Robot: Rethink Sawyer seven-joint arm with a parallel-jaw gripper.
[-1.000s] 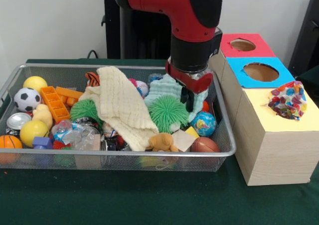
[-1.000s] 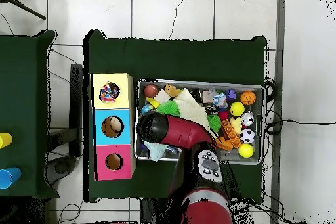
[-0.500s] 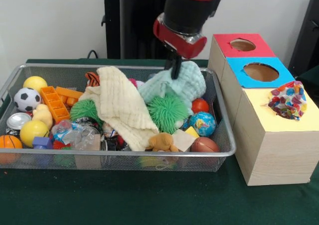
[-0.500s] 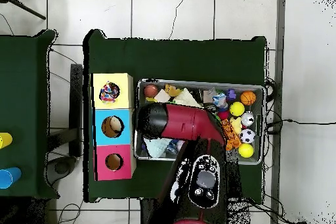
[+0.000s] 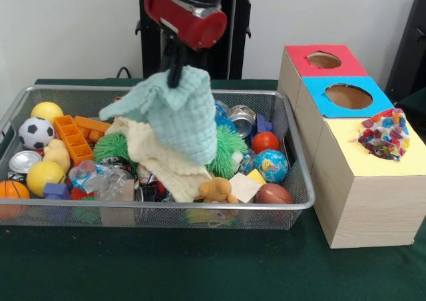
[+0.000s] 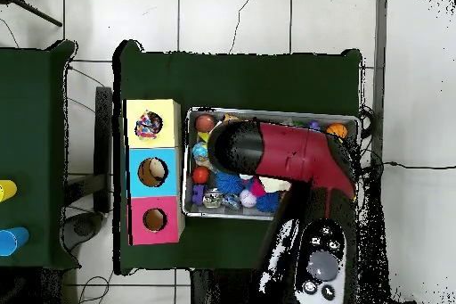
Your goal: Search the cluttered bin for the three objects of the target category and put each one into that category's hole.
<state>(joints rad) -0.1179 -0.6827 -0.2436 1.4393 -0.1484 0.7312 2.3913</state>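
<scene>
Your gripper hangs above the middle of the wire bin, its fingers pinched on the top edge of a mint-green cloth that still hangs down onto the clutter. Below it a cream cloth lies draped over green spiky balls and other toys. To the side on the bench stands the sorting box with three holes; in the yellow section's hole sits a multicoloured patchwork piece of cloth, apparently one item already delivered. If cloths are your target category, one appears posted, one is in your grip and well short of the box, and the cream one waits in the bin — roughly a third done.
</scene>
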